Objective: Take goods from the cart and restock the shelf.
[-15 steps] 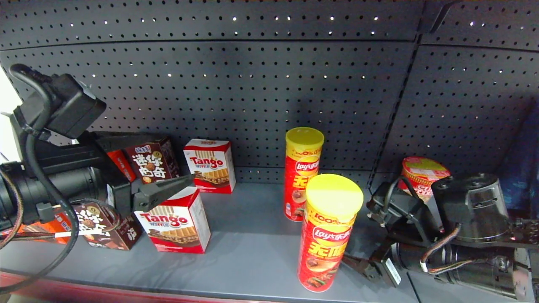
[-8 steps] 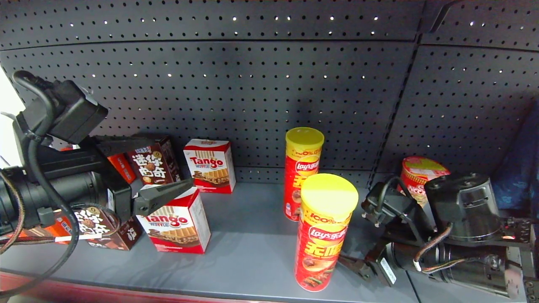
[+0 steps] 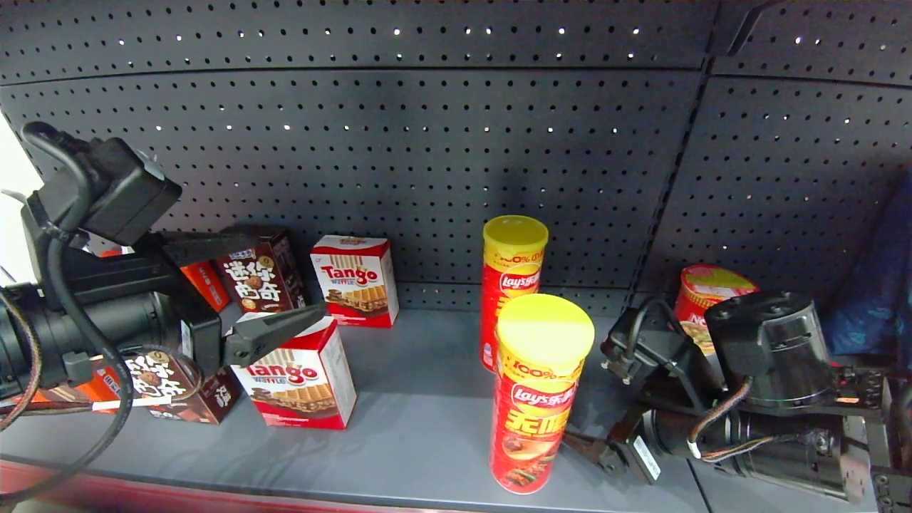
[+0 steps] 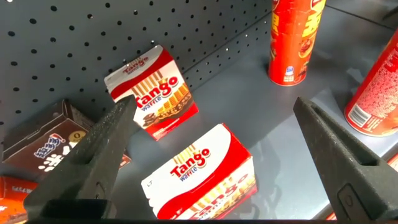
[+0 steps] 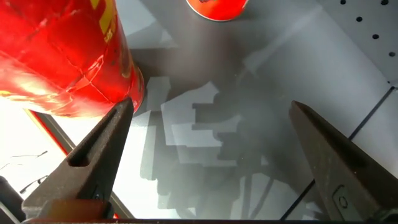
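Observation:
On the grey shelf (image 3: pixel 427 420) a red chip can with a yellow lid (image 3: pixel 538 392) stands upright near the front edge. A second chip can (image 3: pixel 513 285) stands behind it. My right gripper (image 5: pixel 210 107) is open and low over the shelf, and the front can (image 5: pixel 62 56) sits outside its jaws, against one finger. My left gripper (image 3: pixel 285 274) hangs open above the front wafer box (image 3: pixel 299 381), with nothing between its fingers. The wrist view shows that box (image 4: pixel 202 177) below the left gripper (image 4: pixel 214 102) and a second wafer box (image 4: pixel 152 84) at the pegboard.
Brown chocolate boxes (image 3: pixel 260 274) stand left of the rear wafer box (image 3: pixel 356 279), and another (image 3: pixel 171 385) lies near the front left. A cup of noodles (image 3: pixel 702 296) stands behind my right arm. Bare shelf lies between the wafer boxes and the cans.
The front chip can has slid to the left along the shelf, with my right arm moving left alongside it. My left arm has barely moved.

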Available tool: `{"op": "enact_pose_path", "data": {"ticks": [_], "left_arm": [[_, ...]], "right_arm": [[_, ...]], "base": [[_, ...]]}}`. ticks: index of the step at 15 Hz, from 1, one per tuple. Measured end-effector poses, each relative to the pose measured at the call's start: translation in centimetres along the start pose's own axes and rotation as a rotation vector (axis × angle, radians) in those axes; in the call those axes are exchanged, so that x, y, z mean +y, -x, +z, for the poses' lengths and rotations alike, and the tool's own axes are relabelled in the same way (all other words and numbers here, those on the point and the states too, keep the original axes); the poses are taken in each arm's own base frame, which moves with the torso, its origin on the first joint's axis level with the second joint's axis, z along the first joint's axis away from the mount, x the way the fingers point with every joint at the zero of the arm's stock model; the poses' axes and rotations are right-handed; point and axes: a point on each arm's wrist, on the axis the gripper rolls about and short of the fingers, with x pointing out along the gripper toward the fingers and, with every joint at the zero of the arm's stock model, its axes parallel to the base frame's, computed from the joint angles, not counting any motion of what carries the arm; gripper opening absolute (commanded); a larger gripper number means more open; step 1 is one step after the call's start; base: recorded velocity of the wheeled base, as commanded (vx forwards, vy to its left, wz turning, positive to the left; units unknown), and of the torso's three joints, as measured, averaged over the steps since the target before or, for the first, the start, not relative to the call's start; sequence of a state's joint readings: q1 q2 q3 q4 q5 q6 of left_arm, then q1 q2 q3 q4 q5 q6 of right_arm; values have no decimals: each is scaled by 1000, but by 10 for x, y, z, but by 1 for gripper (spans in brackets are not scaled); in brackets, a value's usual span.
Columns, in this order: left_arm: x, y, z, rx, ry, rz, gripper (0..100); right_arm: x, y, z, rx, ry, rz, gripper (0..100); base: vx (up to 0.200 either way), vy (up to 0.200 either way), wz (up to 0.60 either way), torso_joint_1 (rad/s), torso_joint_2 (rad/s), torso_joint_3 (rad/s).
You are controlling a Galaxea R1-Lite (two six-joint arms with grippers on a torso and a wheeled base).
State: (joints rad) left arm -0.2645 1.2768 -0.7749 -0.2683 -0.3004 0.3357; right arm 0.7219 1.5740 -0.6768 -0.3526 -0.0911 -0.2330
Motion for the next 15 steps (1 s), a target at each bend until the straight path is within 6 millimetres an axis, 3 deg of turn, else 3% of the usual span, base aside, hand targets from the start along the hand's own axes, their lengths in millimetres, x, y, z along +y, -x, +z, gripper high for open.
{"op": "enact_pose_path", "data": {"ticks": [15], "left_arm": [[-1,0,-3,7,2,-2,100]], "right_arm": [[5,-7,1,1,2,17,100]], "base": [[0,0,0,0,0,0]]}}
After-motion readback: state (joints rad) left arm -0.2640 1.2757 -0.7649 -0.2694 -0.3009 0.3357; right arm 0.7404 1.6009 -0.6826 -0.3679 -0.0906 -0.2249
